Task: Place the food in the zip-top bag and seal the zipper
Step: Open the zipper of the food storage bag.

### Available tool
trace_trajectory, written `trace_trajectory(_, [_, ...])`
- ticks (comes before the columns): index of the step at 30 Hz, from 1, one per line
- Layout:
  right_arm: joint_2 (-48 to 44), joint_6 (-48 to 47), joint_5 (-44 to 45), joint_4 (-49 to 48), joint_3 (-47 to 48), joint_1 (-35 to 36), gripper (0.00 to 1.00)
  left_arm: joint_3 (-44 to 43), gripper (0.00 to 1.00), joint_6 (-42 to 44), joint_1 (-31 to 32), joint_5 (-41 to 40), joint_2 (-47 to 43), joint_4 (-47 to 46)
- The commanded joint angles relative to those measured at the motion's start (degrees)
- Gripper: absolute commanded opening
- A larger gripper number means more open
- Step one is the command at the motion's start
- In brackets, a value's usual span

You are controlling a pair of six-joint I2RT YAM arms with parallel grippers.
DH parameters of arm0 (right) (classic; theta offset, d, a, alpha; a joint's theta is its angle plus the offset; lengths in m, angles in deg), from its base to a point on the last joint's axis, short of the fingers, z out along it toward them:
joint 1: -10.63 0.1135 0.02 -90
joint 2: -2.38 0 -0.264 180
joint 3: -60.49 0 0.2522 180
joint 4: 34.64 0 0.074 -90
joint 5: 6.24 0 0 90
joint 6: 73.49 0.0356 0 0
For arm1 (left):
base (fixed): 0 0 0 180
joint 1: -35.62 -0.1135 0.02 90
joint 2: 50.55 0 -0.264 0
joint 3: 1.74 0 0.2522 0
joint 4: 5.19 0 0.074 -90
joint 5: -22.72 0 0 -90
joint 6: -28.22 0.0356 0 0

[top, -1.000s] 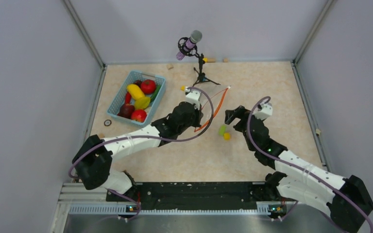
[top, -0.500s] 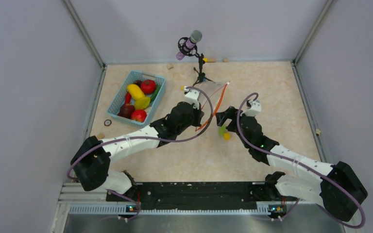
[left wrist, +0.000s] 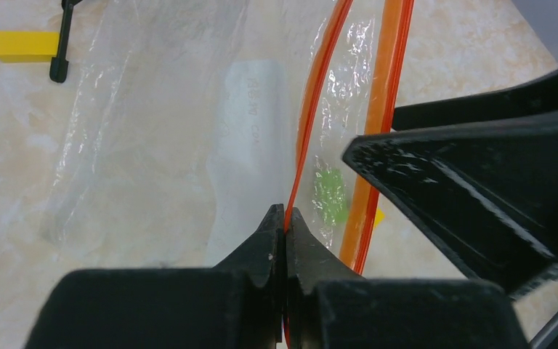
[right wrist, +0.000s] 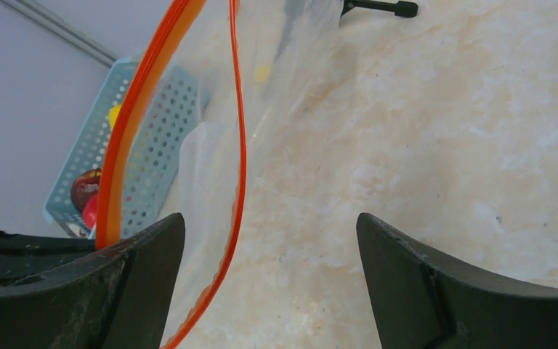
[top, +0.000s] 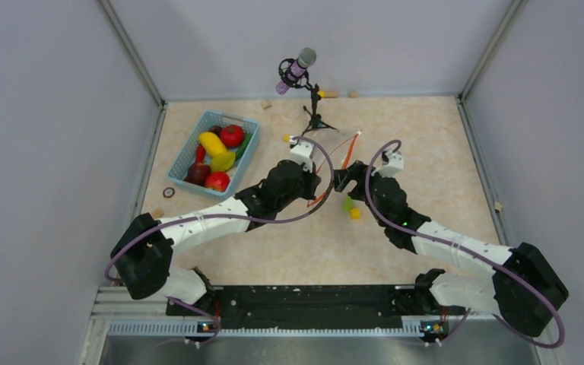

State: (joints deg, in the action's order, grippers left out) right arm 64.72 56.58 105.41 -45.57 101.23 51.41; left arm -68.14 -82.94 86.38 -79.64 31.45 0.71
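Clenches left claw (left wrist: 285,227) on one lip of the zipper (left wrist: 311,116), tips pressed flat together with the thin orange strip nipped between. Holds that lip up off the desk (left wrist: 0,145), apparently to leave the bag (left wrist: 152,145) hanging as a slack clear sheet, mouth parted.

Holds right claw (right wrist: 269,240) released, jaws spread wide, right at that mouth. Straddles the thin lip, just inside the left finger, with the broad orange lip running down behind that finger. Grasps nothing.

Looks set to take the second lip and draw the mouth apart from the opposite side. Brings both claws close together at mid-desk for this, just in front of the mic stand (top: 315,106).

Leaves the food (top: 217,156) in the basket (top: 188,144), well apart to the left, with none of it in the bag. Puts the task at barely begun, zipper unsealed.

Calls for a hold on both lips before any loading, given thin, sagging film and a mouth prone to folding shut under a single pinch. Risks catching both lips at once, or film alone.

Lets the green block (top: 347,203) and yellow block (top: 355,214) lie just beside the bag, no part of the job.
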Motion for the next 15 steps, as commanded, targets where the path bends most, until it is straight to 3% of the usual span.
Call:
trace_trajectory(1, [5.8,0.3,1.2,-0.9,5.6,0.4,0.83,0.8,0.0,-0.7,0.0,2.5,-2.2,-4.0])
trace_trajectory(4, [9.2,-2.6,2.0,-0.3,6.8,0.2,0.69,1.3,0.0,-1.2,0.0,1.6,-3.8,-3.9])
trace_trajectory(5, [9.2,-4.4,2.5,1.5,7.7,0.0,0.57,1.5,0.0,-1.4,0.0,1.2,-4.5,-3.8])
trace_trajectory(8, [6.9,-10.0,4.3,9.2,11.2,-1.2,0.03,3.0,0.0,-2.5,0.0,-1.8,-7.0,-4.5])
trace_trajectory(15, [3.6,-28.6,5.6,33.7,27.0,-4.0,0.0,6.0,0.0,-11.8,0.0,-16.2,-10.8,-6.4])
